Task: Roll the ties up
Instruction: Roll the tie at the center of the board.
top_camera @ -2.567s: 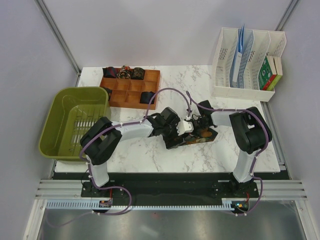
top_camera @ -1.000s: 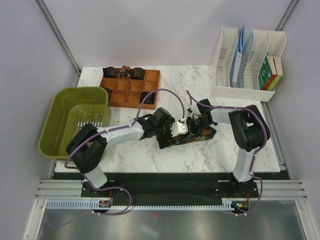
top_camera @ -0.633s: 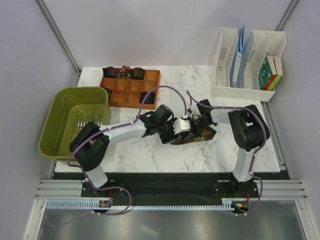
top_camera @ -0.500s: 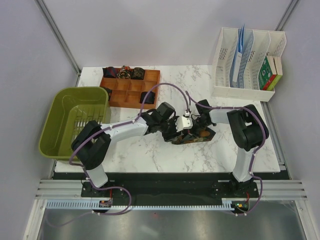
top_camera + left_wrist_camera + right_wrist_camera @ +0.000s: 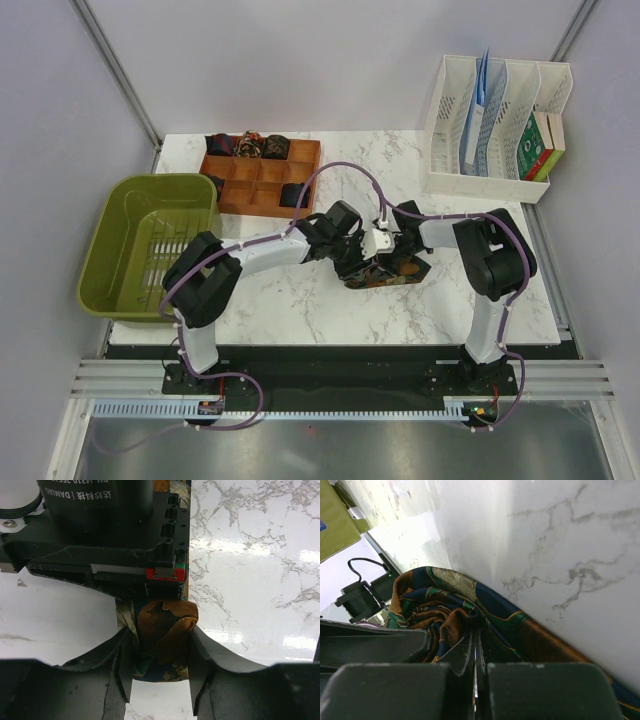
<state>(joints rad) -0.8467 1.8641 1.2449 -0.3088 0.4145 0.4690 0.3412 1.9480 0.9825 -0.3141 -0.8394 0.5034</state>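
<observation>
Right now the two hands are meeting near the middle of the marble worktop (image 5: 300, 310), both working on one patterned tie (image 5: 165, 630), dark blue-green with orange-brown swirls. The left hand (image 5: 161, 662) is squeezing the rolled-up end of that tie from both sides. Its two dark fingers (image 5: 125, 670) are pressing against the fabric bundle, which is bulging up between them. Just beyond the roll, the black body of the right hand (image 5: 474, 667) is filling the upper part of the left wrist view, so the two arms are sitting nose to nose.

The right hand is showing its fingers pressed almost fully together, with only a hairline slit between them. A fold of the tie's cloth is running into that slit, so this hand is pinching the fabric. Past its fingertips the tie is bunching into loose curls, and a flatter stretch is trailing off across the worktop toward the lower right of the right wrist view. From above, the tie is lying under and just beside the two hands, toward the right arm's side.

Farther back on the left, a wooden tray (image 5: 262, 172) with compartments is holding several rolled ties (image 5: 276, 147), three of them along its back row. A green basin (image 5: 120, 215) is sitting at the left edge, and a white file rack (image 5: 450, 110) is standing at the back right corner.
</observation>
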